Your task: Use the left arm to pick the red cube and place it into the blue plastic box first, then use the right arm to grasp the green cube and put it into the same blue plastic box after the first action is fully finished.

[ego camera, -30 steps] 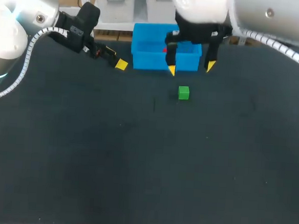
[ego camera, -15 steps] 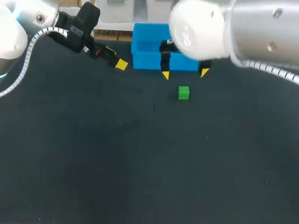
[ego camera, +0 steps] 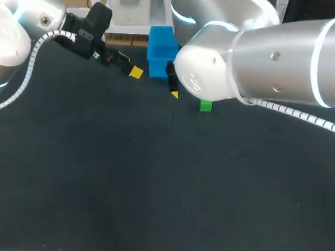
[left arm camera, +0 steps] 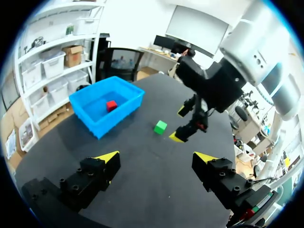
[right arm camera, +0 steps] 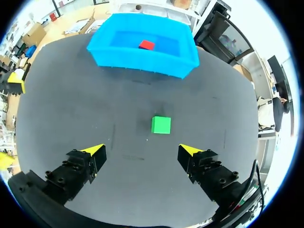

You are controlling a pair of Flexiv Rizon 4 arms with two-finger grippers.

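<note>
Right fingers (right arm camera: 85, 164) stand wide apart and hold nothing, above the dark surface (right arm camera: 71, 109). Just ahead of them, about level with the middle of their gap, sits the green cube (right arm camera: 161, 125), touching neither tip. To grasp it well, I judge the arm should go forward until the cube lies squarely between the tips, drop straight down, then close on two flat faces rather than on corners. Farther ahead is the blue box (right arm camera: 142, 61) with the red cube (right arm camera: 146, 45) inside, so the first half looks done. Left fingers (left arm camera: 97, 171) hang apart and empty, well off to one side. From the head camera, the right arm hides most of the box, the red cube, part of the green cube and one right finger.
</note>
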